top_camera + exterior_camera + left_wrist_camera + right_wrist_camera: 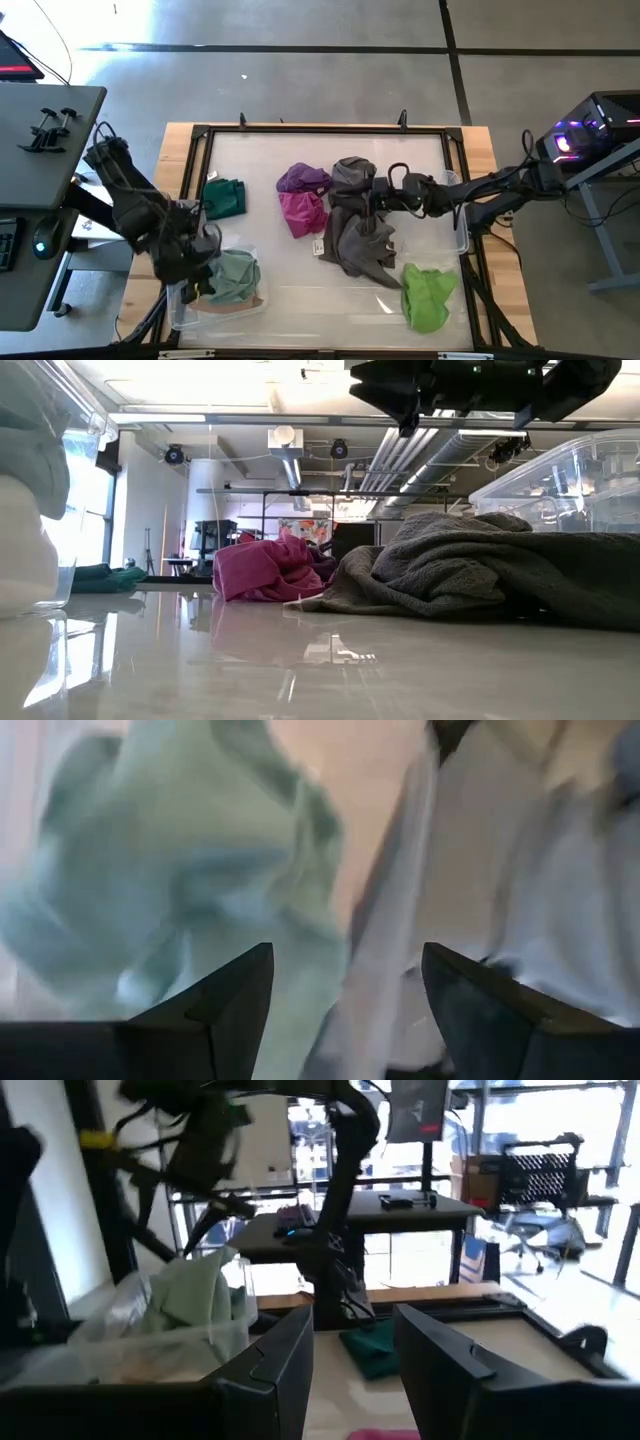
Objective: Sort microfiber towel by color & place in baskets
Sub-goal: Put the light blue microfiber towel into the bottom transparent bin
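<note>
My left gripper point(200, 268) point(345, 955) hangs open over the clear basket point(180, 308) at the table's near left, with nothing between its fingers. In that basket lie a pale green towel point(236, 275) point(190, 870) and a peach-beige towel point(520, 880). My right gripper point(372, 195) point(352, 1320) stands open and level above the grey towel point(358, 240) point(470, 560), pointing toward the table's left, clear of the cloth. On the table lie purple point(303, 178), magenta point(303, 212) point(265, 570), dark green point(225, 197) point(372, 1348) and lime green point(430, 296) towels.
A second clear basket point(570, 475) stands at the table's right side, beside the grey towel. A black frame point(320, 128) runs round the table top. Bare table shows along the near edge between the left basket and the lime green towel.
</note>
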